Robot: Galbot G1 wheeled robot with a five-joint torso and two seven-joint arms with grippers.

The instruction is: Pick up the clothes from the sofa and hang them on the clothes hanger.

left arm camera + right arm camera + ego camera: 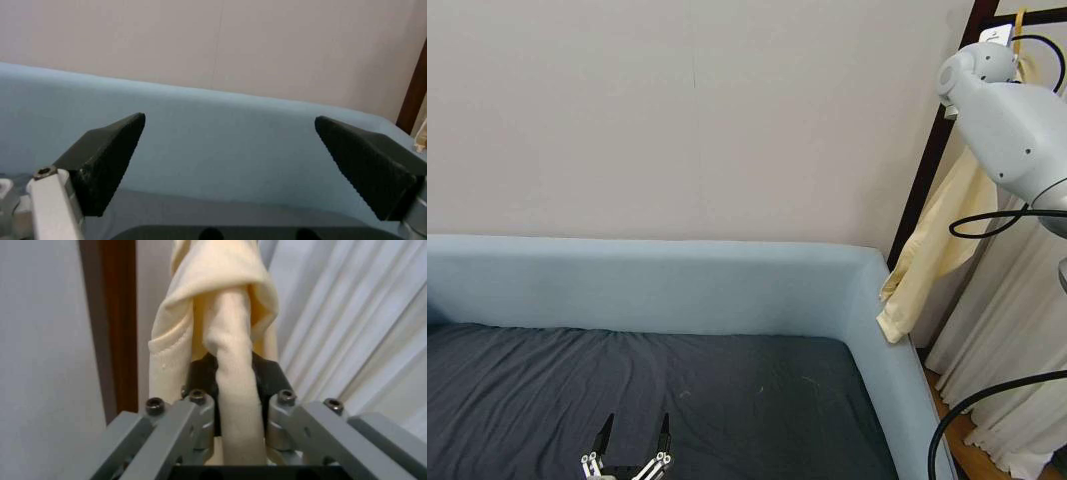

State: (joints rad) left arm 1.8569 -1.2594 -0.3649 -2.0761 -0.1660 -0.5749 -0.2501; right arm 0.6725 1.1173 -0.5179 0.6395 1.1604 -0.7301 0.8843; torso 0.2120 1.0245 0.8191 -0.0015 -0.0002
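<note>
We see a pale wall [677, 120] across the back, and below it the light blue sofa [677, 290] with a dark cover [627, 390] spread over its seat. Past the sofa's right end hangs a white curtain [1017, 300], and in front of it stands the dark wooden clothes rack [927, 170]. The cream garment [947, 230] is off the sofa: it hangs down alongside the rack's slanted post, its lower end just beside the sofa's right corner. We find the grey right arm [1007, 110] raised high by the top of the rack. In its wrist view the right gripper [235, 385] is clamped on a rolled fold of the cream garment [220, 300], a dark pad on each side. The left gripper [637, 422] sits low over the dark cover, its two black fingers spread wide apart with nothing between them, facing the sofa's backrest [230, 120].
</note>
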